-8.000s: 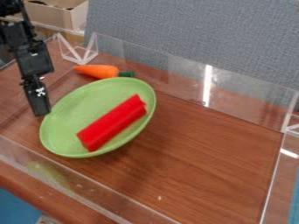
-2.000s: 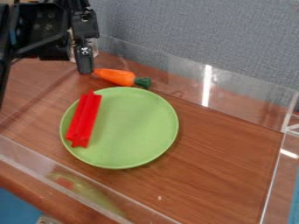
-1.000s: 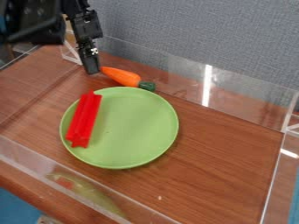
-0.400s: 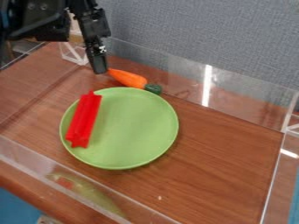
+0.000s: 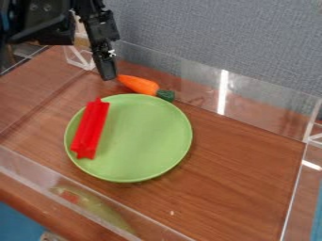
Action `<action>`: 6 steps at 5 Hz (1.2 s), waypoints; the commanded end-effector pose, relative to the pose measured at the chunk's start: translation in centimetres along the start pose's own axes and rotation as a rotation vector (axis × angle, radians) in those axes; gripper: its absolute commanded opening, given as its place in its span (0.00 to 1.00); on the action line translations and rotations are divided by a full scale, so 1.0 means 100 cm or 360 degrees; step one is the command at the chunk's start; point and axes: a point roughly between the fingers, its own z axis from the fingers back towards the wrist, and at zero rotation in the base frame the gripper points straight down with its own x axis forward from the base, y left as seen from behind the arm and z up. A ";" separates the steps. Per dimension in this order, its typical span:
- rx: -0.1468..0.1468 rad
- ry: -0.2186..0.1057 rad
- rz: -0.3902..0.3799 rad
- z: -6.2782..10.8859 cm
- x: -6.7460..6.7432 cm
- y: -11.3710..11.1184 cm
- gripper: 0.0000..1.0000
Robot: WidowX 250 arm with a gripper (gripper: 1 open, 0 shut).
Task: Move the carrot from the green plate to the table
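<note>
The camera view, the only one, shows the carrot (image 5: 138, 85) lying on the table (image 5: 227, 179) just behind the green plate (image 5: 157, 141), its pointed end toward the gripper (image 5: 107, 75) and its dark green stub toward the right of the view. Nothing orange sits on the plate, but the move the task asks for does not look done yet.

The gripper hangs at the carrot's tip, fingers pressed together and pointing down. Whether it touches the tip I cannot tell, but it does not seem to be pinching it — closed fingers beside the narrow end look more fit for nudging than for lifting. My guess is that the arm is there to push the carrot clear of the rim.

The red block (image 5: 90, 129) lies on the plate near its left rim, roughly lengthwise to the view; it is no part of this job and can be left alone. The clear wall (image 5: 201, 85) runs close behind the carrot and limits any push that way, while the plate's rim closes off the near side. A shove along the carrot's length could roll or swing it against either one, so lifting straight up seems the safer move.
</note>
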 end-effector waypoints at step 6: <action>0.0027 -0.0150 0.0122 -0.032 0.040 -0.007 0.00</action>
